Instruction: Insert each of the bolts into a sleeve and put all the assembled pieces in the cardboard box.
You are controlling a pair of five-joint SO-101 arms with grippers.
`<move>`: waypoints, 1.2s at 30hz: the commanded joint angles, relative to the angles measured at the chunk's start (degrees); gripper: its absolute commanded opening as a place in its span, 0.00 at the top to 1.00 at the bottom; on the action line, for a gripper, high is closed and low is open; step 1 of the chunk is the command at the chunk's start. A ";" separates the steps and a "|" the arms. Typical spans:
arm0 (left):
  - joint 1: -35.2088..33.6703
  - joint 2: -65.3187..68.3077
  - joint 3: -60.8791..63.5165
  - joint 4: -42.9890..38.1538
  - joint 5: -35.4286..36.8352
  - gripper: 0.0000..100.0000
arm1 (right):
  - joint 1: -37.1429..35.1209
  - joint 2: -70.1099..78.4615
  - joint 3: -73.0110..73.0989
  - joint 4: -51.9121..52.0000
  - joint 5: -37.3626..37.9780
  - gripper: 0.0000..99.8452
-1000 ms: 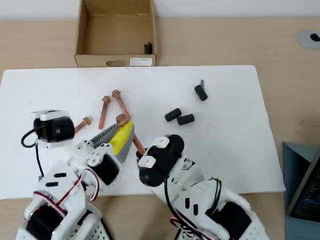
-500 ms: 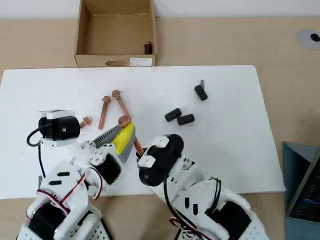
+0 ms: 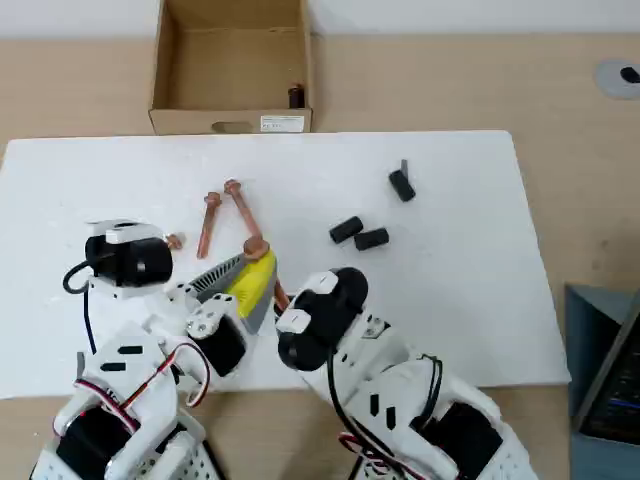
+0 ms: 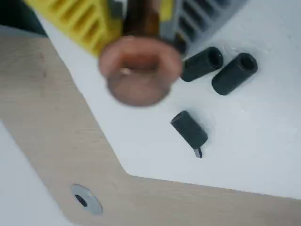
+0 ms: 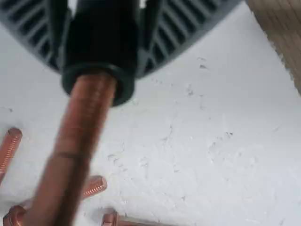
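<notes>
- Left hand [image 3: 250,272]: clamped on the shank of a bolt [image 3: 257,250].
- Right hand [image 5: 101,19]: closed around a sleeve [image 5: 100,52]. The bolt's threaded end sits in the sleeve's mouth.
- Three loose bolts [image 3: 208,222] and three loose sleeves [image 3: 371,239] lie on the white sheet [image 3: 450,300].
- One assembled piece [image 3: 296,96] stands inside the box [image 3: 156,70].
</notes>
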 commanded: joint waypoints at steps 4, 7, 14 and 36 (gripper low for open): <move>2.37 -0.13 -1.14 0.35 -3.34 1.00 | -0.48 -8.66 -1.01 -1.85 0.35 0.99; 1.93 -0.13 -3.60 2.73 -4.48 1.00 | -0.40 -8.66 -1.01 -1.85 0.35 0.99; 1.85 -0.13 -7.03 11.43 -4.40 1.00 | -0.40 -8.66 -1.01 -1.85 0.35 0.99; 2.46 -0.13 -2.64 16.97 -4.75 1.00 | -0.40 -8.66 -1.01 -1.85 0.35 0.99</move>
